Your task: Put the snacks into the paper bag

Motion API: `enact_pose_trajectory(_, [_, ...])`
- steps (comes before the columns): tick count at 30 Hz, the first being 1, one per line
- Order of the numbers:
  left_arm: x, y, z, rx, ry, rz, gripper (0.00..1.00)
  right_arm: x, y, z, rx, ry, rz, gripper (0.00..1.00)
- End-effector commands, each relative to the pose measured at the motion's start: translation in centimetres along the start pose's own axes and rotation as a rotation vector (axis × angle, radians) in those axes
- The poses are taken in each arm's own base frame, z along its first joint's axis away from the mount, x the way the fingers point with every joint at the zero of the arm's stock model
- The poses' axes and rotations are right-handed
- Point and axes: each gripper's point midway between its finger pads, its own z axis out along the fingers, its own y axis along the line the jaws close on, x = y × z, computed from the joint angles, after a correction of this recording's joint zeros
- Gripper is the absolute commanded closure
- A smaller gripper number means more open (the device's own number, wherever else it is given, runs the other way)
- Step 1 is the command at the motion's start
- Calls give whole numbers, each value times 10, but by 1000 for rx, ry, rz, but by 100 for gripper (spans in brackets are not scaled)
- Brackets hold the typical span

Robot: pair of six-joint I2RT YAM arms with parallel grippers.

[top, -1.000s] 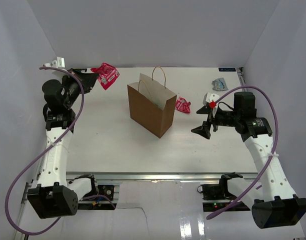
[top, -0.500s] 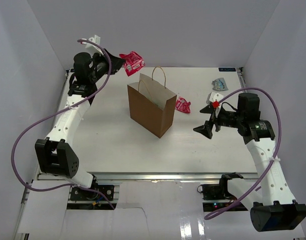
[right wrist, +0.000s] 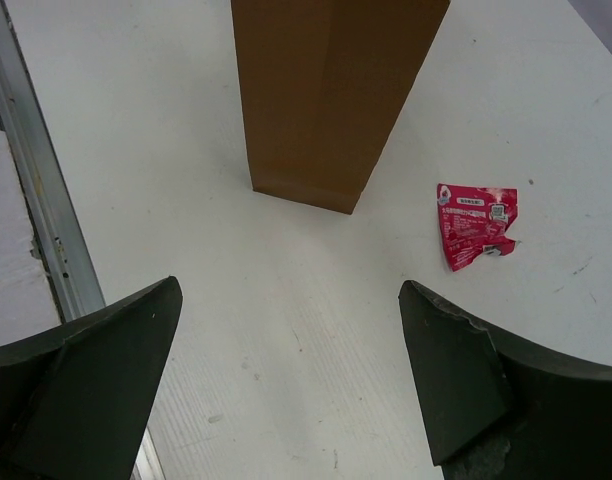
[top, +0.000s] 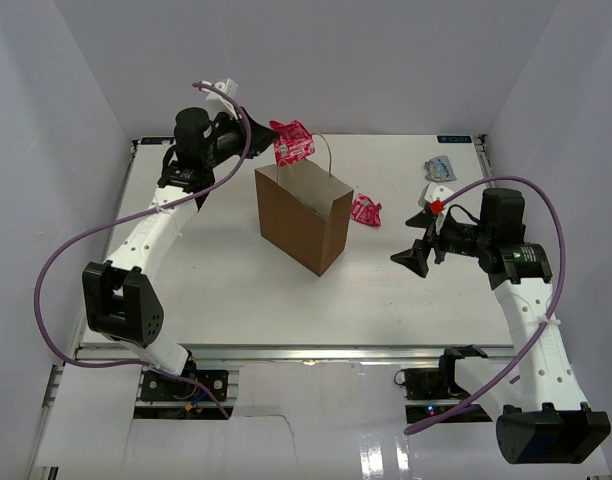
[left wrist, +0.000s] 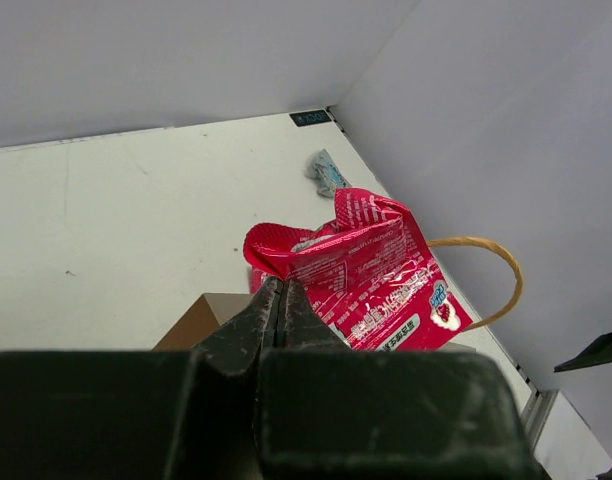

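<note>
The left gripper (top: pixel 266 132) is pressed together on one edge of a pink-red snack packet (top: pixel 294 142) and holds it in the air just above the far rim of the upright paper bag (top: pixel 301 215) — the packet hangs close beside the bag's looped handle (left wrist: pixel 491 275). The right gripper (top: pixel 416 232) is spread wide, high over the table (top: pixel 206 270), facing the bag's right side. A second pink-red packet (top: pixel 365 210) lies flat between them, just beside the bag. A pale blue-silver packet (top: pixel 438 169) rests near the far right corner.
</note>
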Motion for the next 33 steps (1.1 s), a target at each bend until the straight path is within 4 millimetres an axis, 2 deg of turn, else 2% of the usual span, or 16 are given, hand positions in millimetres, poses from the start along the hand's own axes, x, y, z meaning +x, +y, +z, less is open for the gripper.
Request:
enact_pose_trajectory(1, [-15, -26, -2, 91, -31, 83, 100, -5, 2, -1, -8, -24, -4, 5])
enact_pose_trajectory(8, [10, -29, -1, 125, 18, 83, 100, -3, 3, 0, -11, -25, 5, 5])
enact_pose_trajectory(13, [19, -36, 0, 150, 37, 91, 96, -3, 2, 0, -9, -23, 3, 5])
enact_pose_trajectory(16, [24, -35, -2, 145, 46, 91, 91, -5, -1, 0, -5, -23, -1, 5])
enact_pose_trajectory(20, [30, -36, -4, 147, 56, 88, 80, -5, -9, 1, 24, -12, 22, 5])
enact_pose_trajectory(21, [28, -36, -4, 144, 50, 89, 72, -6, -14, 2, 38, -13, 27, 5])
enact_pose_trajectory(23, [23, -39, -5, 141, 37, 95, 65, -5, -24, 3, 81, 1, 77, 5])
enact_pose_trajectory(24, [17, -41, -6, 141, 25, 100, 57, -9, -31, 3, 103, -9, 77, 5])
enact_pose_trajectory(27, [6, -45, -8, 133, 0, 116, 46, -7, -49, 6, 176, 1, 184, 6])
enact_pose_trajectory(28, [-2, -48, -9, 131, -18, 127, 39, -10, -58, 8, 211, -10, 199, 7])
enact_pose_trajectory(30, [-17, -53, -15, 114, -50, 152, 32, -1, -74, 12, 278, 7, 322, 9])
enact_pose_trajectory(31, [-31, -52, -19, 80, -80, 176, 23, 1, -84, 14, 318, 2, 361, 9])
enact_pose_trajectory(32, [-44, -59, -27, 70, -114, 199, 18, 18, -100, 19, 380, 41, 441, 9])
enact_pose_trajectory(33, [-53, -61, -32, 53, -137, 216, 13, 24, -106, 24, 418, 44, 550, 10])
